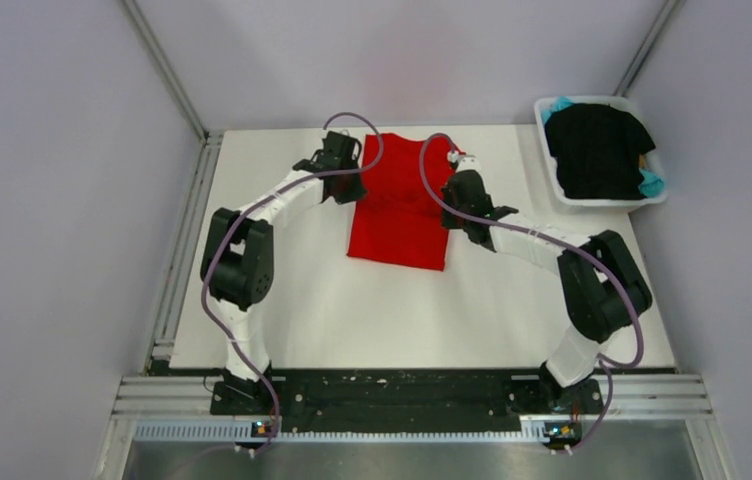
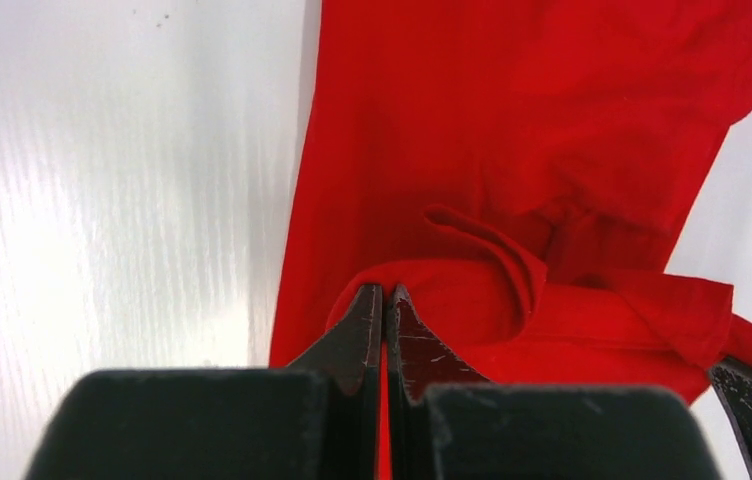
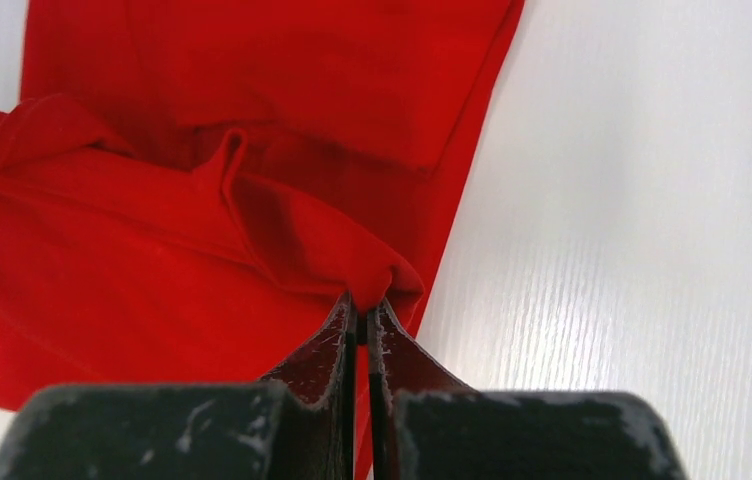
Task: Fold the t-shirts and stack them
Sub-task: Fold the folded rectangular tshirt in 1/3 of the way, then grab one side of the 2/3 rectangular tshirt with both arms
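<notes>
Pinching a red t-shirt (image 1: 397, 215) from both sides, two robot arms lean in over a white table (image 1: 282, 300). The shirt lies flat toward the far middle of the table as a long, narrow shape, its sides apparently turned in. The left fingers (image 2: 357, 335) are closed on a raised fold of cloth at the shirt's left edge, about midway along its length. The right fingers (image 3: 327, 345) are closed on a similar pucker at its right edge. In each wrist view the cloth bunches up just at the fingertips. At the far right corner, well apart from the red shirt, stands a white tub (image 1: 607, 203). It holds a black t-shirt (image 1: 597, 150), with a teal t-shirt (image 1: 652, 185) peeking out at its edges. The red cloth looks light, thin and limp, so it will likely sag and crease wherever it is unsupported and may slide on the smooth table. The safest hold is probably at opposite edges, level with each other, with every layer caught in the pinch so the fold carries over evenly.
</notes>
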You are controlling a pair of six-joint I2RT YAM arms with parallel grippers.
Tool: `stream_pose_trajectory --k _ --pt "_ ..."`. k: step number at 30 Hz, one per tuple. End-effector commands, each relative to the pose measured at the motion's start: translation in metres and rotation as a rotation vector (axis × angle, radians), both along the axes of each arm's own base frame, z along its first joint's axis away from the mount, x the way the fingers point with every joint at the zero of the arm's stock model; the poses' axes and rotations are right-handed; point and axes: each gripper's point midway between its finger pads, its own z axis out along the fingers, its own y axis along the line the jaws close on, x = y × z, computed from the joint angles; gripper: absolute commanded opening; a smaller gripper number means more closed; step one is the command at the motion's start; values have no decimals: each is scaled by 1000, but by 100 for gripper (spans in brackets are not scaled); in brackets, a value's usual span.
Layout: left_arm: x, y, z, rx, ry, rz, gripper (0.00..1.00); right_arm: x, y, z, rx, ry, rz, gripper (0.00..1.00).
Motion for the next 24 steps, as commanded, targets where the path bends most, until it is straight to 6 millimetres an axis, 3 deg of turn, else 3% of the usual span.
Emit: stream_pose_trajectory --k 1,3,5,8,9,12,13,16,20,24 --pt "30 -7 13 -42 -68 -7 0 37 -2 14 0 -86 -6 0" --pt "37 -3 9 -36 -60 16 0 44 -4 8 2 -76 -16 5" --pt "42 1 2 -34 -40 38 10 52 -9 4 -4 -72 -38 19" --pt "47 6 4 -43 -35 47 55 62 -16 6 -18 -66 -74 61" --pt "47 8 7 -45 -36 49 69 64 -21 9 -25 -65 -105 69" --pt "40 12 16 -43 -32 50 96 54 -25 18 -2 -58 -134 93" --pt "35 14 18 -44 -30 55 97 48 -23 19 20 -54 -117 98" --pt "11 22 12 -43 4 67 98 27 -5 24 111 -44 1 99" --pt "-37 22 -3 -113 67 45 98 -21 14 10 244 39 131 99" --pt "-78 22 -21 -175 110 13 97 -60 13 -3 347 91 134 98"
